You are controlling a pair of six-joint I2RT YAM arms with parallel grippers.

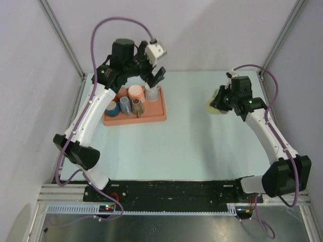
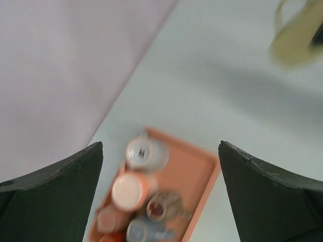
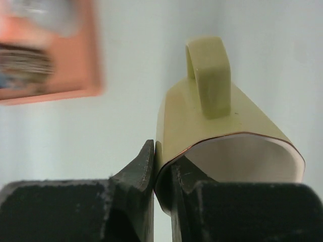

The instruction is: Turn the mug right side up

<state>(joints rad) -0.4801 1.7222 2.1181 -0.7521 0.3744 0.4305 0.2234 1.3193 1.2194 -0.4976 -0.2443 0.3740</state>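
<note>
Mug [image 1: 217,105] — pale yellow, upper right of the top view, held well above the desk [image 1: 192,146]. At upper left an orange tray [image 1: 155,112] holds cups [image 1: 136,94], and the left jaws hang spread wide above its far end, gripping nothing. At right, the right jaws pinch the mug's wall at the rim — one finger inside, one outside. In the right wrist view the handle [image 3: 209,75] points to the top of the frame.

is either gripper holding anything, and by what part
Right gripper pinches the mug by its rim wall, one finger inside, one outside. Left gripper is open, holding nothing.
</note>
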